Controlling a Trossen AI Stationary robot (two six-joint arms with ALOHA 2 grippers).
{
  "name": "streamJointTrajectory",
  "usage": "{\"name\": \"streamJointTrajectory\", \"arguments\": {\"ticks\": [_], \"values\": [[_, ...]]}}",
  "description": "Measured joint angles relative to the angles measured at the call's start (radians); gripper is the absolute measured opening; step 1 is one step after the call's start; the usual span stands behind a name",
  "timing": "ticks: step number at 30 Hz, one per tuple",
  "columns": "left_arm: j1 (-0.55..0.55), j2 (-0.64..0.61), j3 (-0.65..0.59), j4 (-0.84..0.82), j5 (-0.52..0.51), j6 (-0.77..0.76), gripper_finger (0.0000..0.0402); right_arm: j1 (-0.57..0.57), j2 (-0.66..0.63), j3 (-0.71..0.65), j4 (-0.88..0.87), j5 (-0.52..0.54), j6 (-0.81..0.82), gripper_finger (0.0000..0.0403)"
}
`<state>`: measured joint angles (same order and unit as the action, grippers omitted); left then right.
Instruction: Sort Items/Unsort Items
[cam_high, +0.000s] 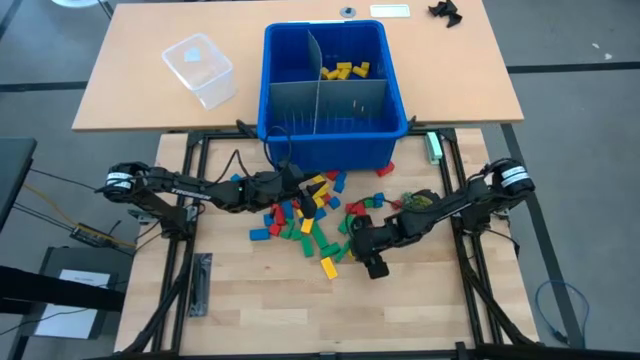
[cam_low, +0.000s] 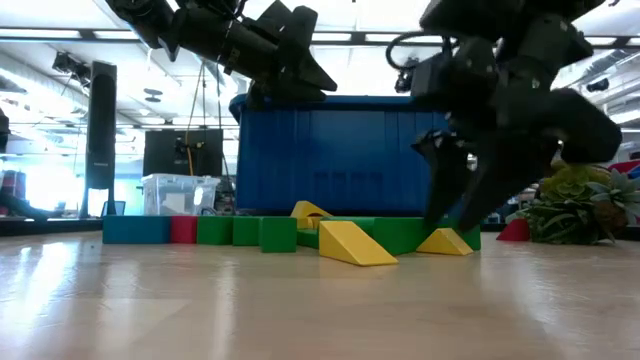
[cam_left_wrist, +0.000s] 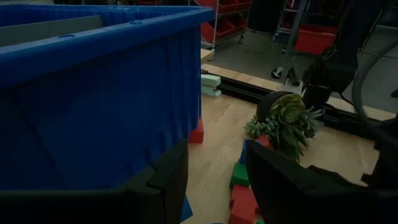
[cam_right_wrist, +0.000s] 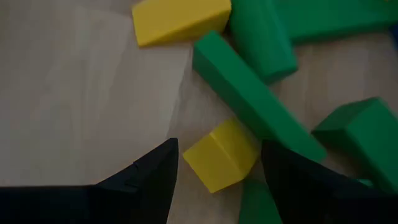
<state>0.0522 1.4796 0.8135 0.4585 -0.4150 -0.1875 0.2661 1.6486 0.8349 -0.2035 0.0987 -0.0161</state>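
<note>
My right gripper (cam_right_wrist: 214, 165) sits low over the wooden table (cam_high: 250, 300), fingers spread apart, with a small yellow wedge (cam_right_wrist: 219, 154) lying between the tips. I cannot tell whether either finger touches it; the wedge rests on the wood and nothing is clamped. Beside it lie long green blocks (cam_right_wrist: 249, 93), cut off at the frame edge, and a larger yellow wedge (cam_right_wrist: 180, 20) farther ahead. From table height the same gripper (cam_low: 465, 215) hangs just above a yellow wedge (cam_low: 445, 241), its fingertips partly masking the green blocks behind.

My left gripper (cam_left_wrist: 214, 186) hovers close to the outer wall of the blue bin (cam_left_wrist: 93, 106), fingers parted and, as far as I can see, empty. From above, that gripper (cam_high: 300, 190) blends into the scattered pile of items (cam_high: 310, 215), so its tips are hard to pick out there. The pile of red, yellow, green and blue blocks spreads on the table just in front of the bin, between my two arms. A few yellow blocks (cam_high: 345, 70) already lie in one rear compartment of the bin. A small succulent plant (cam_left_wrist: 286, 121) stands near the pile, hiding whatever lies behind it.
</note>
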Motion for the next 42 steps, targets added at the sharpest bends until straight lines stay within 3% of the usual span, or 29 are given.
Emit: {"name": "streamJointTrajectory", "arguments": {"ticks": [18,26,32,36,42], "values": [[0.0,0.0,0.0,0.0,0.0,0.0,0.0168,-0.038,0.05,0.004,-0.06,0.035,0.142,0.0228],[0.0,0.0,0.0,0.0,0.0,0.0,0.0168,-0.074,0.049,0.003,-0.083,0.037,0.409,0.0227],[0.0,0.0,0.0,0.0,0.0,0.0,0.0168,-0.075,0.05,0.002,-0.082,0.04,0.381,0.0226],[0.0,0.0,0.0,0.0,0.0,0.0,0.0168,-0.075,0.048,0.001,-0.075,0.028,0.374,0.0199],[0.0,0.0,0.0,0.0,0.0,0.0,0.0168,-0.076,0.026,-0.002,-0.069,0.012,0.371,0.0121]]}}
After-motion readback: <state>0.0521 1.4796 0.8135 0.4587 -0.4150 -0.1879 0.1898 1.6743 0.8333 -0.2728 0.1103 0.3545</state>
